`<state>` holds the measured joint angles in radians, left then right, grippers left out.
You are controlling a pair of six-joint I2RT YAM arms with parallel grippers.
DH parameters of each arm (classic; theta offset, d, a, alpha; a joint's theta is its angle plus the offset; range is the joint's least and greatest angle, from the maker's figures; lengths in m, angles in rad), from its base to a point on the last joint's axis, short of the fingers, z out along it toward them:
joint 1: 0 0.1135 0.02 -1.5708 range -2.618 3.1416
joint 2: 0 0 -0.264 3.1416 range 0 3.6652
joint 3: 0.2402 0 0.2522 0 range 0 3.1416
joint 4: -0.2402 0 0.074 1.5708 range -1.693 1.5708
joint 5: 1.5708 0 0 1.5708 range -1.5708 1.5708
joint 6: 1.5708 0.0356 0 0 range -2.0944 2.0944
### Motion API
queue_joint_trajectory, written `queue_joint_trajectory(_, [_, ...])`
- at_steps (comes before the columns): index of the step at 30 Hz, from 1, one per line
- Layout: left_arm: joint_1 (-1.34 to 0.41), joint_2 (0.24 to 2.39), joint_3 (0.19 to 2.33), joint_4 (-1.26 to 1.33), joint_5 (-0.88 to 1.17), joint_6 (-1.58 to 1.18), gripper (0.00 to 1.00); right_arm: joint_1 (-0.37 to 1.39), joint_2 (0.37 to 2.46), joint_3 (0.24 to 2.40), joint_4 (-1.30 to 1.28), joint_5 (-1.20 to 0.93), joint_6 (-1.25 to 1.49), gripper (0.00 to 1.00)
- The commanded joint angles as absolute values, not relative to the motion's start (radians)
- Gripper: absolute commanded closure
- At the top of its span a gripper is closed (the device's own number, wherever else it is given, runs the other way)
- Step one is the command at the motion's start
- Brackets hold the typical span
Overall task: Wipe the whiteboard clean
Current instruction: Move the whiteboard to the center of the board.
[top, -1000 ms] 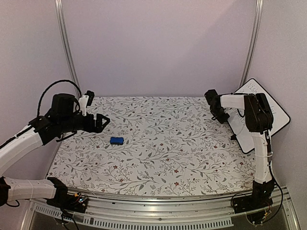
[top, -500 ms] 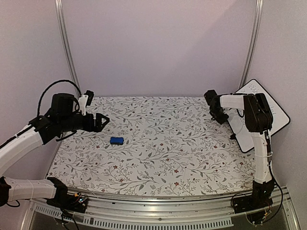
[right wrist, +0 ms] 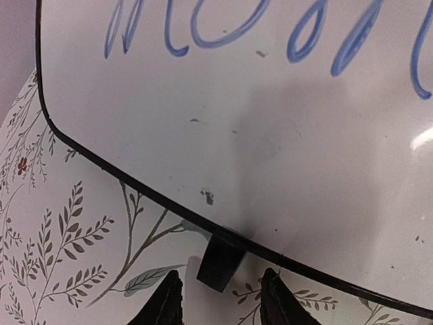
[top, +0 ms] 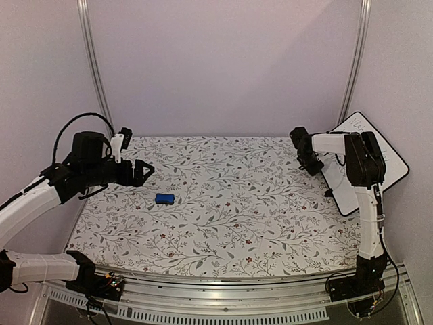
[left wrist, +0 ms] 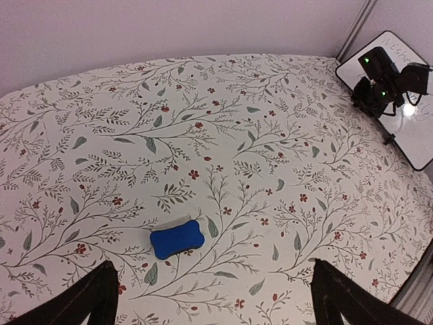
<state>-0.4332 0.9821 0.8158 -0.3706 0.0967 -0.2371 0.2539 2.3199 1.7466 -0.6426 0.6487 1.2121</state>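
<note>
Reaching for the board is the step in hand, as I judge it. Your right gripper (right wrist: pixel 220 308) sits at the bottom of the right wrist view, its fingers (right wrist: pixel 166 305) a modest gap apart and holding nothing, just short of the small black foot (right wrist: pixel 219 263) under the frame. The whiteboard (top: pixel 394 161) appears to lean at the right edge of the overhead view, off the table's (top: pixel 223 230) far right corner, with blue handwriting (right wrist: pixel 174 49) not yet erased. Your left gripper (left wrist: pixel 215 298) hangs with fingers spread wide and empty above the blue eraser (left wrist: pixel 177 238), lower centre of its wrist view. Next you likely need to close on the foot or frame and draw the board onto the table, then take the eraser with the left. Grip squarely, since a thin frame may slip.
</note>
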Motion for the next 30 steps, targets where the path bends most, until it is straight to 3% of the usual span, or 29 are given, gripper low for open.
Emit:
queue_joint_trajectory(1, [-0.422, 0.975, 0.804, -0.344, 0.108, -0.242, 0.01, 0.232, 2.338, 1.74, -0.643, 0.654, 1.222, 0.61])
queue_joint_trajectory(12, [-0.415, 0.962, 0.804, -0.341, 0.128, -0.244, 0.01, 0.221, 2.369, 1.792, -0.662, 0.65, 1.198, 0.68])
queue_joint_trajectory(24, [-0.407, 0.95, 0.802, -0.335, 0.147, -0.25, 0.01, 0.212, 2.375, 1.792, -0.672, 0.633, 1.207, 0.94])
queue_joint_trajectory(30, [-0.398, 0.95, 0.803, -0.333, 0.158, -0.252, 0.01, 0.214, 2.355, 1.75, -0.66, 0.606, 1.224, 1.0])
